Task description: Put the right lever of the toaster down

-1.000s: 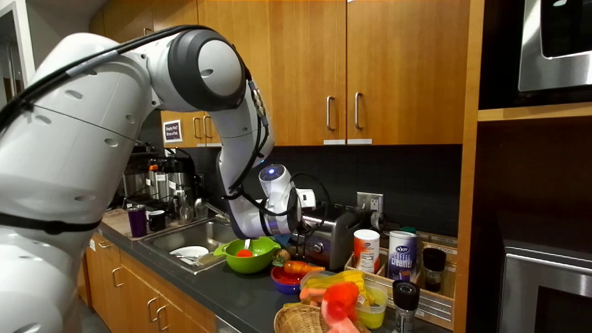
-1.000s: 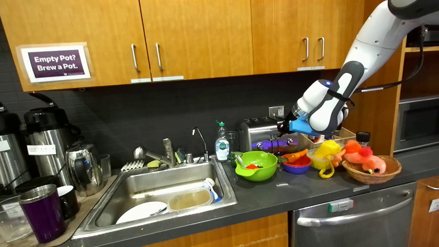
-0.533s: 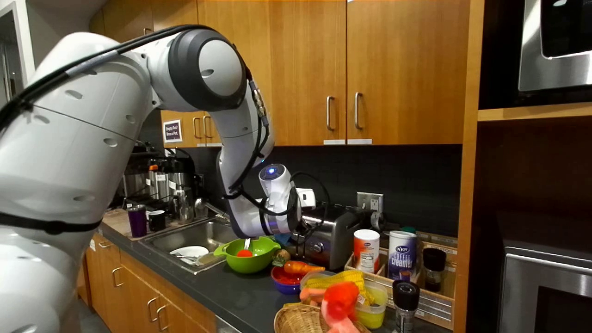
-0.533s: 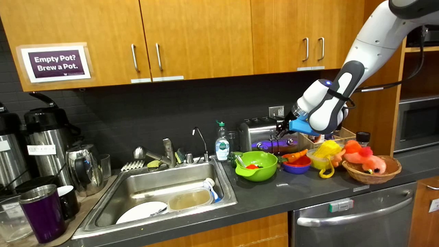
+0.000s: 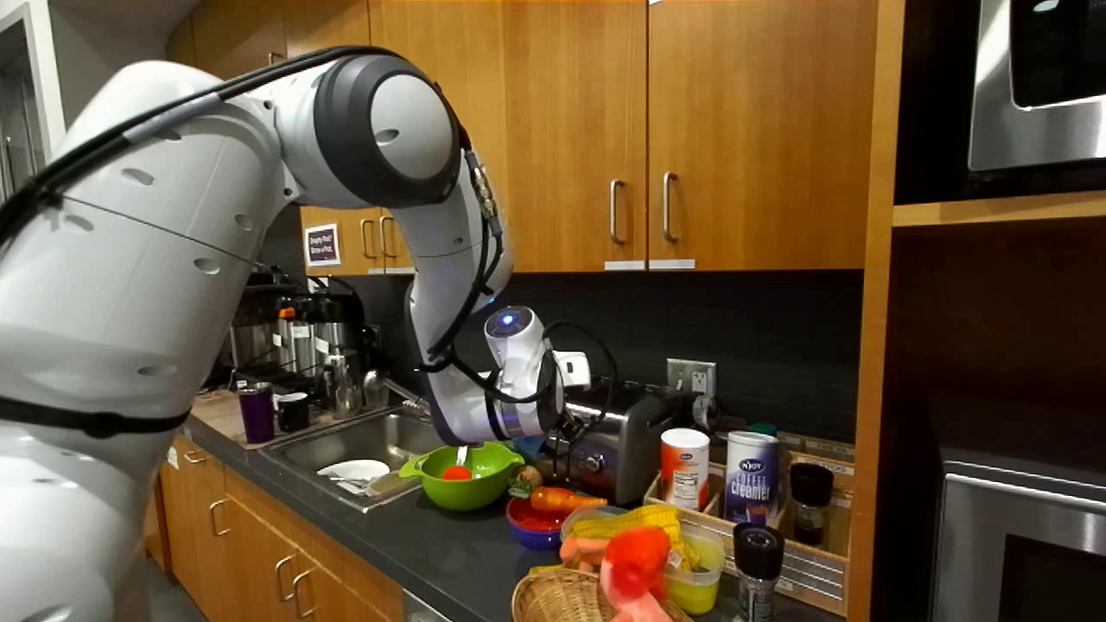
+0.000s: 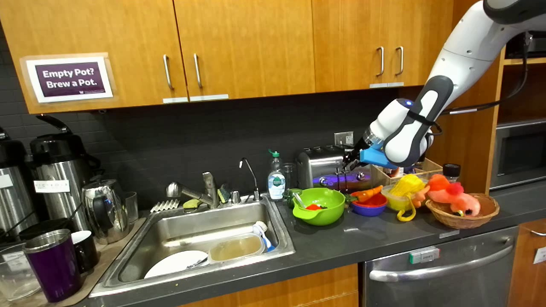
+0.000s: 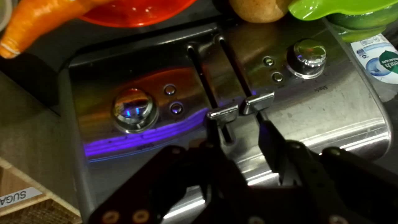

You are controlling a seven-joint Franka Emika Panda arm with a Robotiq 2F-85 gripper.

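Observation:
The shiny silver toaster (image 6: pixel 325 165) stands against the back wall; it also shows in an exterior view (image 5: pixel 638 451) and in the wrist view (image 7: pixel 314 115), where the picture is upside down. Its right lever (image 7: pixel 224 113) appears left of its left lever (image 7: pixel 259 102) there. Both levers sit near the upper ends of their slots. My gripper (image 7: pixel 238 123) is partly open, with a gap between its dark fingers and nothing between them. One fingertip overlaps the right lever's end, the other lies just by the left lever. Whether they touch is unclear. In an exterior view the gripper (image 6: pixel 349 162) is at the toaster's front.
A green bowl (image 6: pixel 322 209), a red bowl (image 6: pixel 370 201) with a carrot, and a wicker basket (image 6: pixel 463 213) stand before the toaster. A wooden box with a coffee creamer (image 5: pixel 752 479) is beside it. A sink (image 6: pixel 192 243) lies left.
The gripper's fingers have stayed at the toaster's front in an exterior view. The rest of the arm has barely moved.

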